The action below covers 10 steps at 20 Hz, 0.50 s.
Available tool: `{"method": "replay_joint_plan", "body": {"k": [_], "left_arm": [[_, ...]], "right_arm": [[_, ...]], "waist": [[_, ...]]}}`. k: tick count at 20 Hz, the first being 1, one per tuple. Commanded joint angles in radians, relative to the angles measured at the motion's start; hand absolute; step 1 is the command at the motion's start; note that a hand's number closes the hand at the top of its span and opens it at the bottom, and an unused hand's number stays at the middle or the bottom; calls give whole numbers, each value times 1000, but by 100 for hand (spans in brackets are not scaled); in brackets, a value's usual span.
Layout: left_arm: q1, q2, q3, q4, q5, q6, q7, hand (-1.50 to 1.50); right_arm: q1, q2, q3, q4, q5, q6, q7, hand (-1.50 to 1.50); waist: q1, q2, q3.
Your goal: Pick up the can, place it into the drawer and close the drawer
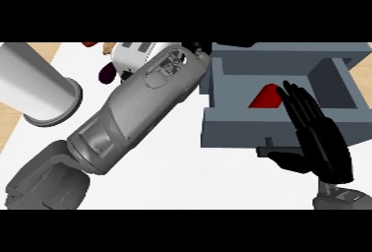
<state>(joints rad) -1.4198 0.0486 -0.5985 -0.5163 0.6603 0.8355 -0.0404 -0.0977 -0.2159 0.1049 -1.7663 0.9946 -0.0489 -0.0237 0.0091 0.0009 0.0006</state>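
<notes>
The grey drawer stands open at the upper right. Inside it lies the red can, partly hidden behind my right hand's fingers. My right hand is open, its straight fingers reaching up over the drawer's front wall and its thumb near the small handle. It holds nothing. My left forearm stretches diagonally from the lower left to the drawer's back left corner. Only a dark bit of the left hand shows there.
A large white cylinder lies at the left on the white mat. A white object and a dark purple item sit at the top, left of my forearm. Wooden counter shows along the left edge.
</notes>
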Motion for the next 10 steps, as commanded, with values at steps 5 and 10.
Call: {"method": "replay_joint_plan", "body": {"k": [5, 10], "left_arm": [[78, 133, -20, -184, -56, -16, 130, -150], [159, 226, -30, -330, -75, -22, 186, -150]], "right_arm": [[-100, 82, -26, 342, 84, -229, -64, -150], [-197, 50, -100, 509, 74, -273, -105, -150]], "waist": [[20, -5, 0], [39, -6, 0]]}}
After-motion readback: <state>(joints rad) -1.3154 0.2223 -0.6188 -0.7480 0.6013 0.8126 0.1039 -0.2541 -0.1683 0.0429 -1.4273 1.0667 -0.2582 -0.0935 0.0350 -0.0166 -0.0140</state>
